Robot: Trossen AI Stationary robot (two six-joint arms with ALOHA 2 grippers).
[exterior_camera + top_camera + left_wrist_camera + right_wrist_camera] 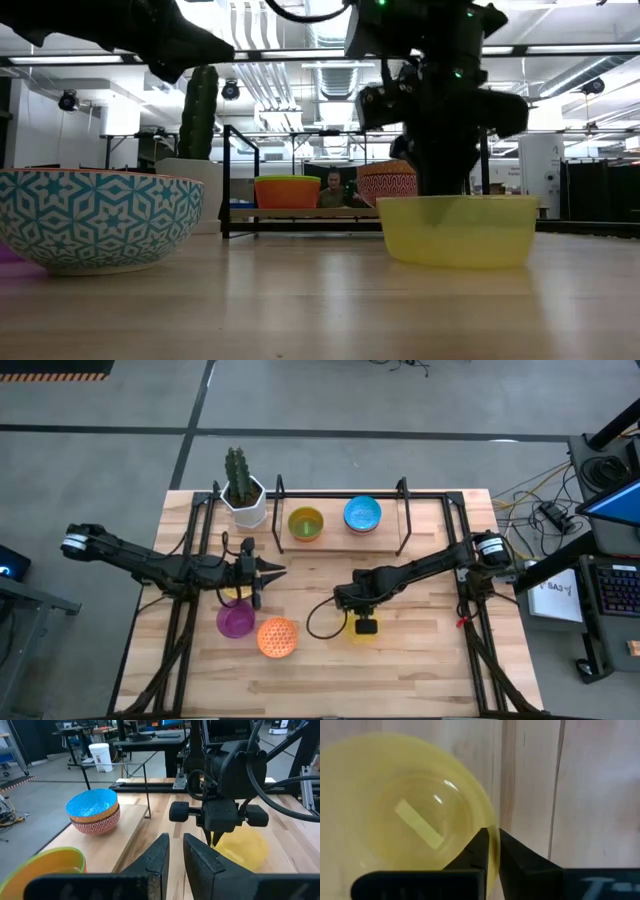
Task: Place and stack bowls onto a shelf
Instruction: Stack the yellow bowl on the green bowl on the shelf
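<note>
Right end effector (491, 851) pinching yellow bowl (405, 815) (rim).

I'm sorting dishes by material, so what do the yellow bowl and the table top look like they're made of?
The translucent yellow round bowl, whose rim sits between the right claw's fingers, looks like glossy plastic: light passes through it and small highlights glint inside. Glass cannot be excluded. The pale table top looks like matte wood planks, with visible grain and seams.
</note>
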